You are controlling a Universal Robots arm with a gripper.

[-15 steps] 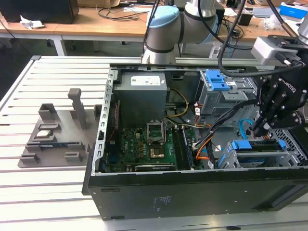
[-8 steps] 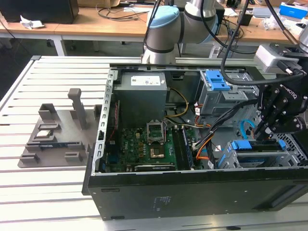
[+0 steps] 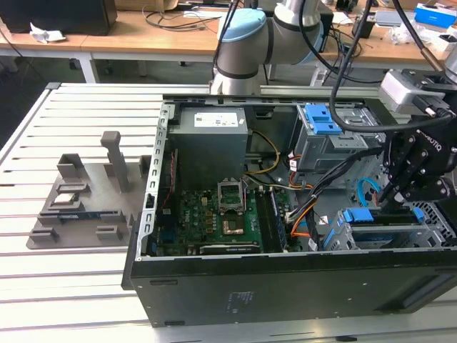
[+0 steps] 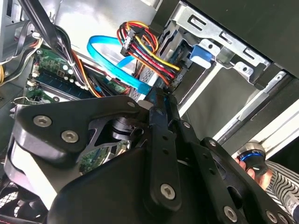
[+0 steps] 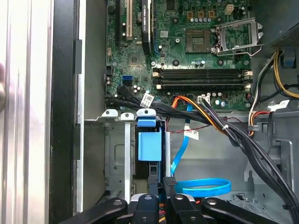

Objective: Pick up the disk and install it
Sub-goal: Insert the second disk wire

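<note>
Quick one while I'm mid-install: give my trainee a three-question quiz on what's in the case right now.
1. True or false: a fan cooler sits on the CPU socket.
2. In the exterior view, the tool hangs over: A the power supply; B the drive cage at that view's right; C the grey fixture outside the case.
3. Fill in: the flat cable looped near the tool in the first wrist view is coloured ____.
Key: 1 false; 2 B; 3 blue.
</note>
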